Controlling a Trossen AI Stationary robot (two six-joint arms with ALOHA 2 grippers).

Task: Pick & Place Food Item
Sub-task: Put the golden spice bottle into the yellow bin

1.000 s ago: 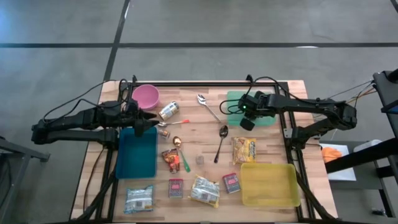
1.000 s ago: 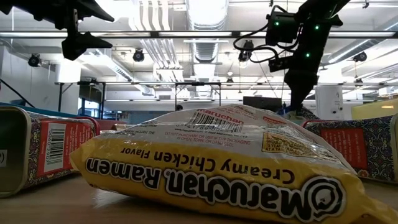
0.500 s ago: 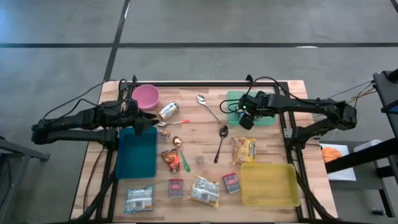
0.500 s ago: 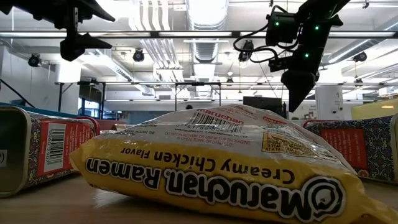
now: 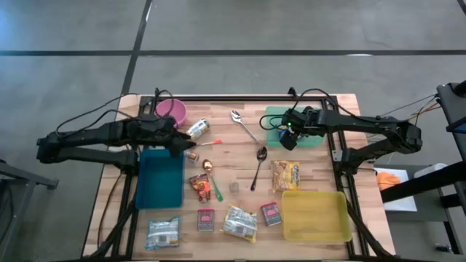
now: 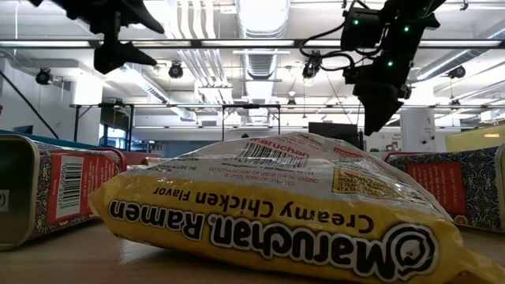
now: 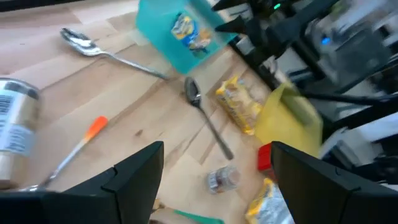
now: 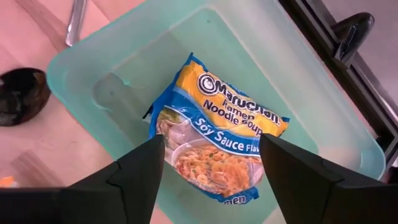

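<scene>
Looking straight down, the high view puts the right gripper [image 5: 289, 136] over the green bin [image 5: 312, 140] at the table's 1 o'clock corner, while the left gripper [image 5: 182, 142] hovers by the tin can [image 5: 197, 129], well apart.

From table height, the low view shows the right gripper raised, nothing hanging from it.

Through the left wrist view, that gripper's fingers [image 7: 134, 168] stand spread and empty; the bin lies far off.

Through the right wrist view, open fingers [image 8: 140, 168] frame the soy sauce ramen packet [image 8: 216, 146], lying flat in the bin directly below, long axis running 10 to 4 o'clock. I judge the right arm nearer.
</scene>
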